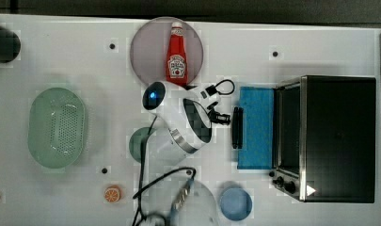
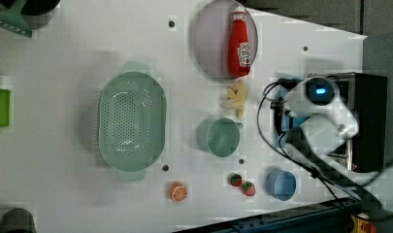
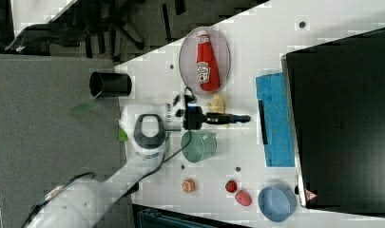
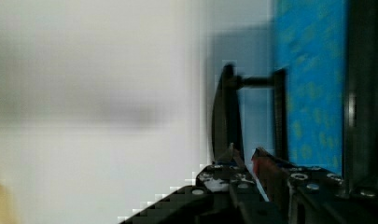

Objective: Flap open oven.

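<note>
Since the oven [image 1: 338, 136] sat at the top view's right edge of the table [image 1: 84, 61] with its blue glass door [image 1: 255, 127] already dropped flat toward the arm, we judged the flap all but finished. The black bar handle [image 1: 237, 127] lay along the door's free edge, and our gripper [image 1: 224, 118] hovered just beside it, fingers nearly together with only a narrow gap and nothing held between them. In the wrist view the fingertips [image 4: 233, 161] sat right at the handle, though we could not tell whether they touched it. To finish well, we would have confirmed the door rested fully down, then backed straight off from the handle, keeping clear of the ketchup bottle [image 1: 177, 54] and the green cup [image 3: 198, 146] near the arm.
</note>
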Available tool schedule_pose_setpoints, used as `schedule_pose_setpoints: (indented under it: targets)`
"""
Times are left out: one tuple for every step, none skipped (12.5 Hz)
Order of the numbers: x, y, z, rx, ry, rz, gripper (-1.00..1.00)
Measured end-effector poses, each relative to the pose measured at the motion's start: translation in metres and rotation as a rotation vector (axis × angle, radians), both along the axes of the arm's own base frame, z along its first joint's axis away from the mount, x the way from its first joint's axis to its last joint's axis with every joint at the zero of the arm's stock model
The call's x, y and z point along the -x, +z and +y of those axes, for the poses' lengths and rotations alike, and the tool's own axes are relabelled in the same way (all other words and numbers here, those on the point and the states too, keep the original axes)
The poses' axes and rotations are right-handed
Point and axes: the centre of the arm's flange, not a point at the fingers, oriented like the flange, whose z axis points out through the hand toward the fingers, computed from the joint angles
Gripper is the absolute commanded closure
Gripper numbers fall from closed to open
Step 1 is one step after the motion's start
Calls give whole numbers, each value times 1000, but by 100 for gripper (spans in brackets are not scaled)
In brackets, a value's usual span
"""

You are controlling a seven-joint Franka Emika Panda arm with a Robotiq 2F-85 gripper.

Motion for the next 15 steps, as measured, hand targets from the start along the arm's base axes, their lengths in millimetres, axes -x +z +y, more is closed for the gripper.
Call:
schedule_pose_setpoints:
  targets:
    - [-7, 31, 2, -59, -77, -65, 65]
    - [-15, 65, 5, -137, -164, -135, 65]
    - [-23, 101, 6, -207, -241, -197, 65]
    - [-28, 137, 7, -274, -300, -260, 65]
    - [-27, 168, 8, -346, -369, -301, 65]
    - [-25, 196, 9, -416, -428, -333, 65]
    - [-19, 219, 10, -460, -467, -340, 65]
    - [-10, 239, 7, -460, -483, -320, 65]
    - [0, 257, 3, -460, -504, -302, 65]
    - [10, 275, -3, -462, -529, -287, 65]
    - [20, 293, -7, -470, -569, -270, 65]
    - [29, 313, -14, -463, -609, -247, 65]
    - [37, 332, -20, -458, -635, -235, 65]
    - [45, 351, -23, -453, -654, -229, 65]
    - [53, 368, -25, -452, -665, -228, 65]
